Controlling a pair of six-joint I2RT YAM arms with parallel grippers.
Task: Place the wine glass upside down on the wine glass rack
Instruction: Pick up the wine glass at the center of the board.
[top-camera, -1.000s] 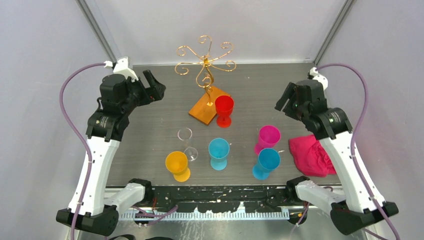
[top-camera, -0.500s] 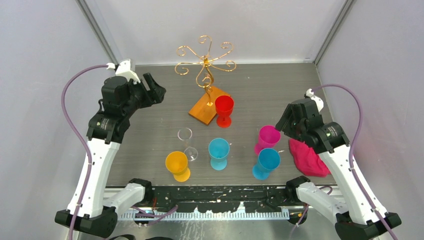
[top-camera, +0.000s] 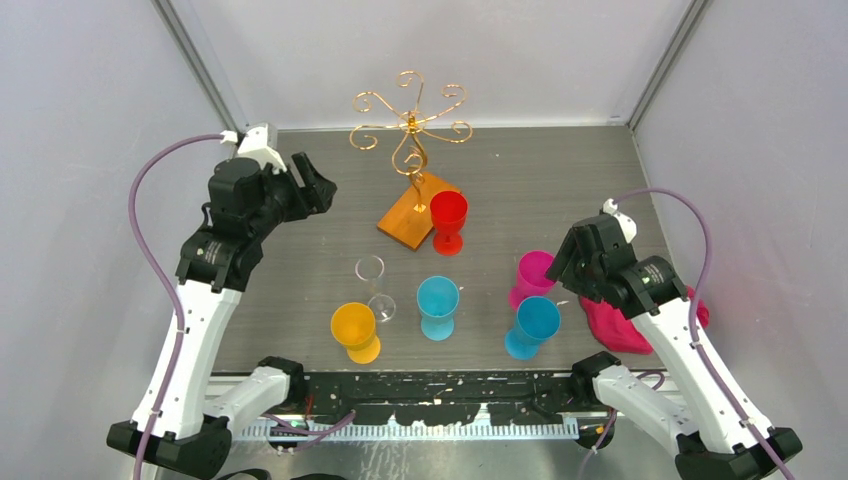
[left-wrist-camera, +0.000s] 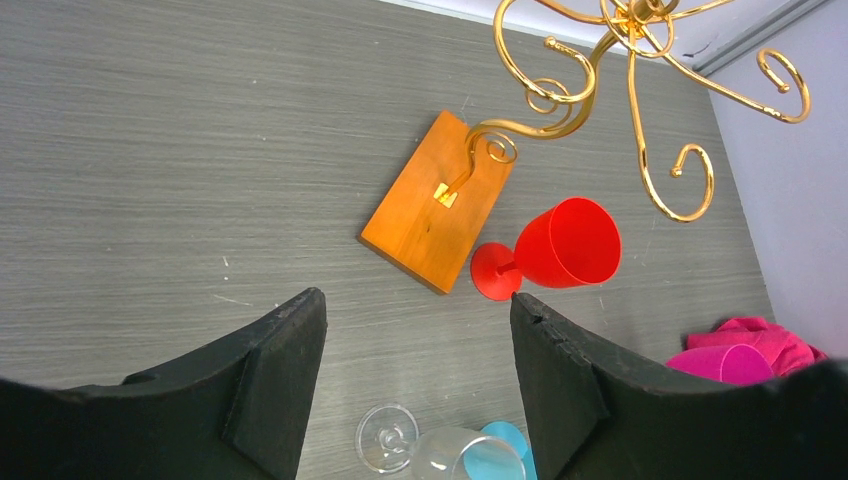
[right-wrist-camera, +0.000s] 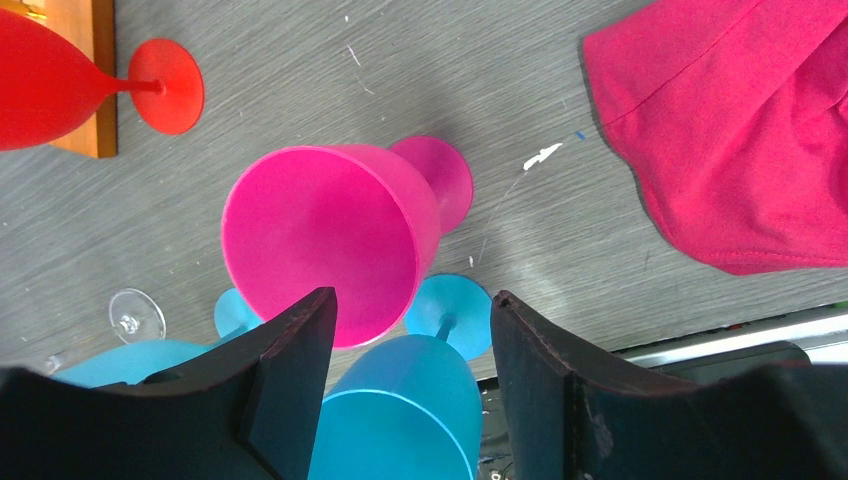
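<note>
Gold wire rack (top-camera: 402, 220) upright; wine glasses (top-camera: 437, 296) standing.

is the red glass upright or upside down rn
Upright. The red glass stands on its foot beside the wine glass rack, open rim facing up, not hung on the rack's arms.

No legible text, brand, number or sign is showing in any view. Small pale marks are showing on the black housings of the left arm (top-camera: 213, 245) and the right arm (top-camera: 652, 277) in the top view, but they are coming through too small to read.
</note>
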